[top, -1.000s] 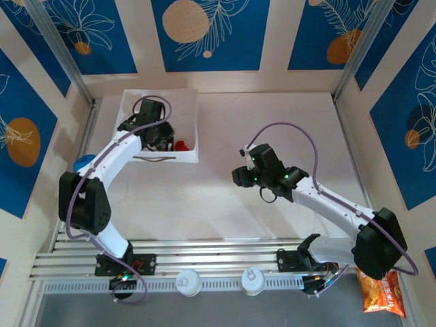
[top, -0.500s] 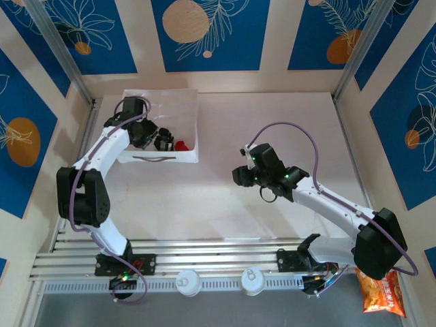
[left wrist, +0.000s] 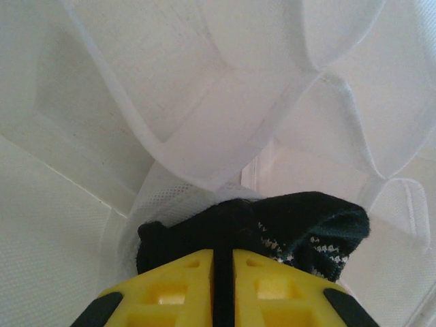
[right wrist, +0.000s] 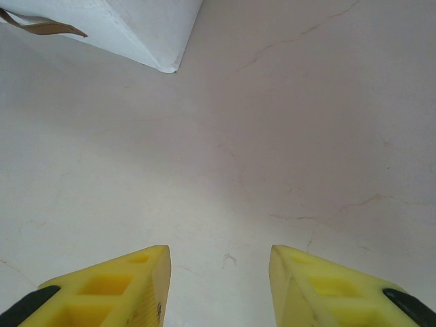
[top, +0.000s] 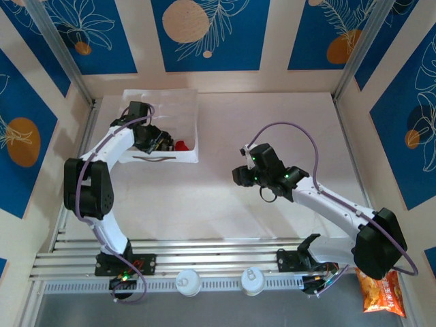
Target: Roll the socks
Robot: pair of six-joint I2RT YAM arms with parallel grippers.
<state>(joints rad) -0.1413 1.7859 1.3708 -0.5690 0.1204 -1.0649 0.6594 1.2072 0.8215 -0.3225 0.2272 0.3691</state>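
Table (top: 272, 122): pale and bare across the middle, and both arms reach out over it from the near edge.
Right arm (top: 327, 204): it stretches in towards the centre of the table, well apart from the bin.
Left arm (top: 109, 146): it is up at the far-left corner with its wrist dipped into the bin.
Bin (top: 174, 99): white and soft-walled, at the far left of the table; the left wrist view looks into its mesh folds (left wrist: 170, 82).
Right gripper (right wrist: 218, 262): it hangs over bare tabletop near the bin's corner, with its yellow fingers (right wrist: 116, 283) held partly apart and nothing between them.
Left gripper (left wrist: 221, 255): it is inside the bin with its fingers pressed together, pinching black fabric in the thin slit between them.
Striped sock (left wrist: 306, 225): in the bin, black with a pale grey pattern, bunched just beyond the left fingertips and held by them.
Red sock (top: 180, 145): a small red patch in the bin near its right wall, just beside the left gripper.
Strap (right wrist: 41, 27): a thin brown loop on the bin's near wall.
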